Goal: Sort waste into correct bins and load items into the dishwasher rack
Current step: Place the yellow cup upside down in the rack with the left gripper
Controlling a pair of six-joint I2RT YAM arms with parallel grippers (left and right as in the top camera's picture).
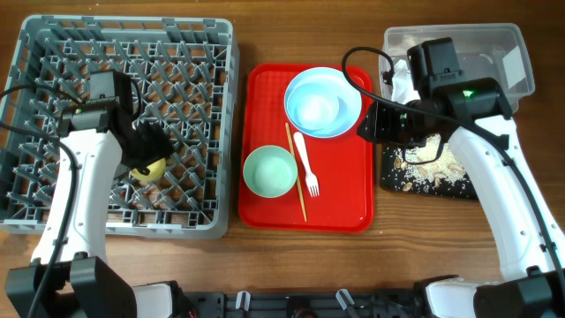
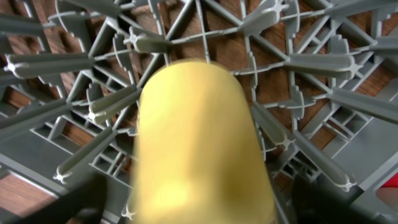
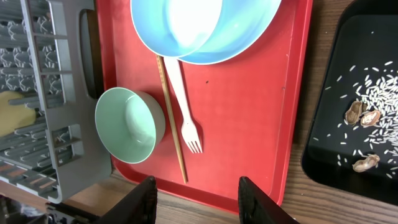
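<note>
- Yellow cup (image 2: 199, 143) sits among the dishwasher rack (image 1: 115, 228) pegs, under my left gripper (image 1: 148, 141); I'm not clamping it.
- Probably light, stiff, smooth plastic: pinch across its wall.
- My right gripper (image 3: 200, 202) hangs spread, empty.

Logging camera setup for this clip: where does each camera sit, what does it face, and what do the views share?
Overhead: mounted above, facing straight down; dishwasher rack, red tray, left gripper, right gripper show.
Left wrist: looks down between its fingers at yellow cup over rack floor.
Right wrist: looks down past its fingertips at green bowl, fork.
Shared: yellow cup in all three.
</note>
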